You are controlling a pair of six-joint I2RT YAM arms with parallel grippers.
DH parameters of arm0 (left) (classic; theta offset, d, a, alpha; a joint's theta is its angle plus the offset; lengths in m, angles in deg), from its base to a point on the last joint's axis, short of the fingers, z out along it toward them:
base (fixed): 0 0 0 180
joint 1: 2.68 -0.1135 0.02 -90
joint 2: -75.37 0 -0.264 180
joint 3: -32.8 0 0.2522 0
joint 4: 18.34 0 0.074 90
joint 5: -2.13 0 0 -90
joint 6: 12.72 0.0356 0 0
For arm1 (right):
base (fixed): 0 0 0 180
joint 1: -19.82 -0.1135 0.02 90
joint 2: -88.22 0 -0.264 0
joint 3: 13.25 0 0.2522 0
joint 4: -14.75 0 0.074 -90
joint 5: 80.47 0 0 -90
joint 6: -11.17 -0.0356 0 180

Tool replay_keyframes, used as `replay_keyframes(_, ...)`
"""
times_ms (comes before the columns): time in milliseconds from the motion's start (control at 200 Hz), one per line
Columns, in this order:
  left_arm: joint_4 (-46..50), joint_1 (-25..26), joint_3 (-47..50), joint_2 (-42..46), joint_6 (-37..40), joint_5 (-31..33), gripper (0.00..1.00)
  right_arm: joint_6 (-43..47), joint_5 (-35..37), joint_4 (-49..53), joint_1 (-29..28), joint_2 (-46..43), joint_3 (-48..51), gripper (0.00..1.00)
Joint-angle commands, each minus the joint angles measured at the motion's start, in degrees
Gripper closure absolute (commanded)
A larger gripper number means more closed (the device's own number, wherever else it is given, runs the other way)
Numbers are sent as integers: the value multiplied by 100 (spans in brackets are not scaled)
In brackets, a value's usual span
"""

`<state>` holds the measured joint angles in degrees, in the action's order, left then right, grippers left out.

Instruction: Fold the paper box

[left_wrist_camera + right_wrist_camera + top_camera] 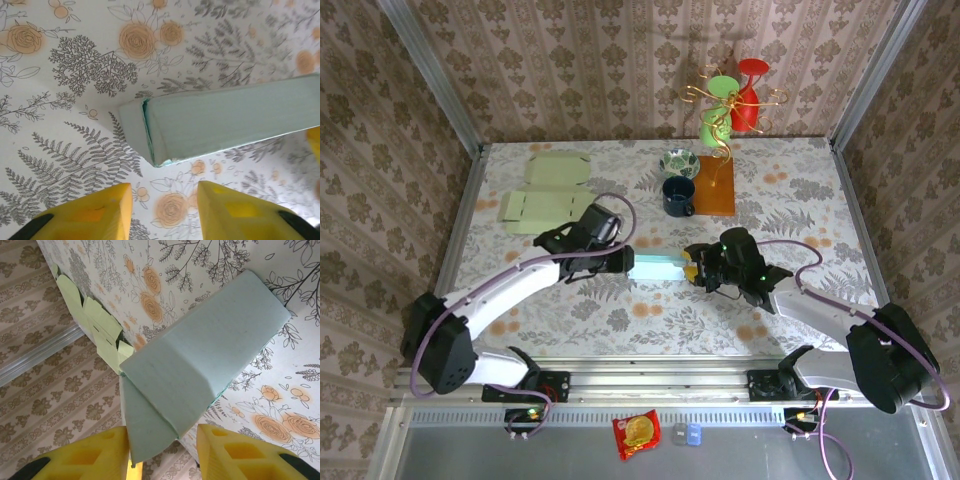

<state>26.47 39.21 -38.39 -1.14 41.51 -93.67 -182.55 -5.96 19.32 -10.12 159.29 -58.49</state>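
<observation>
Box lies between left pincer and right pincer, flap inside the latter.

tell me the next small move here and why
Probably ease the right gripper forward to push the loose end flap of the paper box closed: it sticks out between the fingers, while the end by the left gripper looks tucked.

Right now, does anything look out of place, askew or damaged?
A red snack packet lies off the table, on the grey ledge at the near side. The end flap of the paper box sticks out untucked.
</observation>
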Motion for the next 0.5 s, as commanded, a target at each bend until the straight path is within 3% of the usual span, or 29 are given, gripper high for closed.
replay_keyframes(0, 130, -224, -188, 232, -487, -465, 57, 71, 22, 432, 5, 197, 139, 59)
replay_keyframes(195, 86, -613, -320, -62, -911, -1166, 51, 99, 28, 505, 5, 217, 134, 59)
replay_keyframes(495, -352, -865, -111, -466, -1115, -1474, 52, 122, 27, 571, 5, 232, 133, 59)
